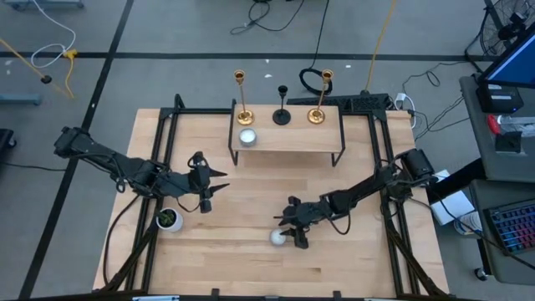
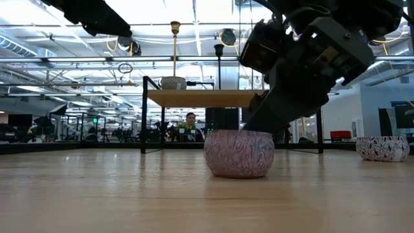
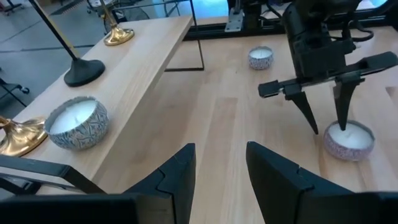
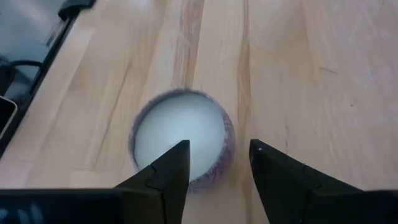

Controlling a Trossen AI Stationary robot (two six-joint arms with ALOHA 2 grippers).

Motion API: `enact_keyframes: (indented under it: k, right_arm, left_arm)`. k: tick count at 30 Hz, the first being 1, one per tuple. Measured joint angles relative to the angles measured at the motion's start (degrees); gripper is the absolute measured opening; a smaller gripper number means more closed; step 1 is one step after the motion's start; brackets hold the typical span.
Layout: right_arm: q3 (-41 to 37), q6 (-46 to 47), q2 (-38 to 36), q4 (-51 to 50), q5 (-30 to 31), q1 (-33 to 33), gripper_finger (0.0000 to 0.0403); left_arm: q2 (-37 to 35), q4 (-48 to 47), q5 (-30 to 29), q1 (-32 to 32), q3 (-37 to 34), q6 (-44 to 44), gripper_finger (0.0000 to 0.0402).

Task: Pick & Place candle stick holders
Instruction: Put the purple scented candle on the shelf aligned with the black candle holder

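No text, label, brand, number or sign can be read anywhere.

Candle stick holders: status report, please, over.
Right gripper open over white candle. Left gripper open, waiting. Three candle stick holders upright on shelf, untouched.

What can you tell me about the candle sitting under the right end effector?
The candle is a small round tin filled with white wax, its side wall patterned in purple and white. It stands upright on the bare wooden table, in front of the raised shelf. The right end effector hangs directly over it, fingers open, one tip above the wax and the other outside the rim. Contact cannot be made out. No wick is visible.
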Motion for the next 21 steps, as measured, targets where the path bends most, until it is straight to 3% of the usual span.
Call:
enact_keyframes:
  k: [6,14,21]
  right_arm:
    - [0.00,-0.98,0.00,-0.37,0.11,-0.20,0.0119]
    - [-0.01,-3.16,0.00,-1.49,0.16,-1.04,0.0012]
    - [-0.05,-6.53,-1.08,-2.36,0.14,-1.06,0.0006]
  left_arm:
    - [0.00,0.15,0.00,0.00,0.00,-0.02,0.0150]
    - [0.00,0.15,0.00,0.00,0.00,-0.07,0.0150]
    - [0.00,-0.03,0.00,0.00,0.00,-0.13,0.0150]
